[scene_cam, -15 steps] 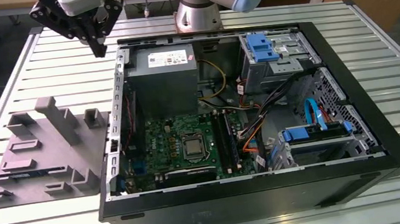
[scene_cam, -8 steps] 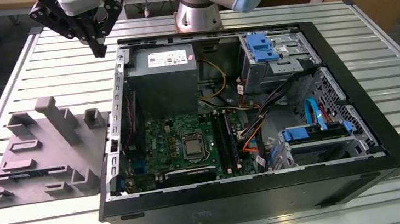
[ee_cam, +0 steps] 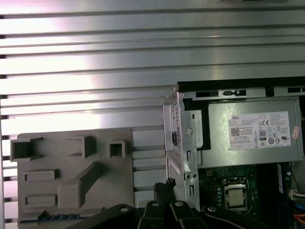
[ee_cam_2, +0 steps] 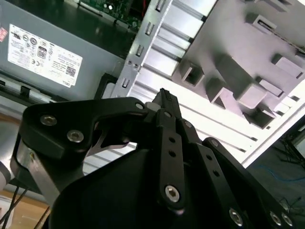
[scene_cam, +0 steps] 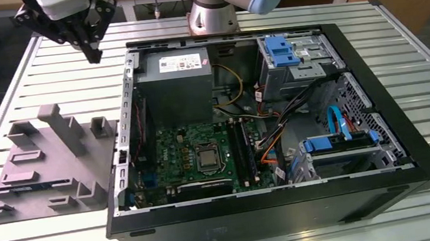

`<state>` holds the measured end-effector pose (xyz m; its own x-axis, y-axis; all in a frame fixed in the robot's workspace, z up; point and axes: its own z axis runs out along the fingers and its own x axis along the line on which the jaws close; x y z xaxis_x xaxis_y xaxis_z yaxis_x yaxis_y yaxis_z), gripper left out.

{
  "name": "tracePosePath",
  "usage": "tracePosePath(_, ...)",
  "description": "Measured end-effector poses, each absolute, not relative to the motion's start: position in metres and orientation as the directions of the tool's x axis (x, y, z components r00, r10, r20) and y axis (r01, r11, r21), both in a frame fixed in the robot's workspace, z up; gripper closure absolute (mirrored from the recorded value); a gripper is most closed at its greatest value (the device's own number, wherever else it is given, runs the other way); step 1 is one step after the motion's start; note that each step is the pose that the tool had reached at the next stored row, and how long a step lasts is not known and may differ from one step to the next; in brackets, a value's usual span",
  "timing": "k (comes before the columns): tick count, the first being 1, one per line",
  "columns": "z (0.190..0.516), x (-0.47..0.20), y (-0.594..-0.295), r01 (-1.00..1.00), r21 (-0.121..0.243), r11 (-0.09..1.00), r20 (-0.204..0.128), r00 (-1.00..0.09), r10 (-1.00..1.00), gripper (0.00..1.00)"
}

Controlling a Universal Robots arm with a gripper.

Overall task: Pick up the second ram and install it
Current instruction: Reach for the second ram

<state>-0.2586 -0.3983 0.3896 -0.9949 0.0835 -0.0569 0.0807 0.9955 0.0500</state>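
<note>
The second ram [ee_cam: 66,216] shows as a thin dark blue strip standing in a slot of the grey fixture [ee_cam: 71,191]; in the exterior view the ram [scene_cam: 38,185] is a dark line near the fixture's front part. My gripper [scene_cam: 95,54] hangs high over the table, beyond the far end of the fixture [scene_cam: 46,166] and off the far corner of the open computer case [scene_cam: 287,208] on the exterior view's left. Its black fingers are pressed together with nothing between them, as both wrist views show at the gripper [ee_cam_2: 164,95] [ee_cam: 167,183]. The long black slots [scene_cam: 240,147] lie on the green motherboard [scene_cam: 171,154].
The case holds a grey power supply [scene_cam: 172,89], the processor socket [scene_cam: 205,157], blue drive cages [scene_cam: 283,49] and loose cables [scene_cam: 279,132]. The slatted metal table [scene_cam: 53,83] runs around the case and fixture. The arm's base [scene_cam: 213,14] stands behind the case.
</note>
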Motion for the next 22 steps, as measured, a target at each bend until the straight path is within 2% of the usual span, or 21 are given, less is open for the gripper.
tracePosePath(12,0.385,-0.301,-0.4,0.08,0.051,0.995,-0.07,-0.994,0.084,0.89)
tracePosePath(22,0.382,-0.32,-0.415,0.08,0.053,0.995,-0.074,-0.994,0.084,0.89)
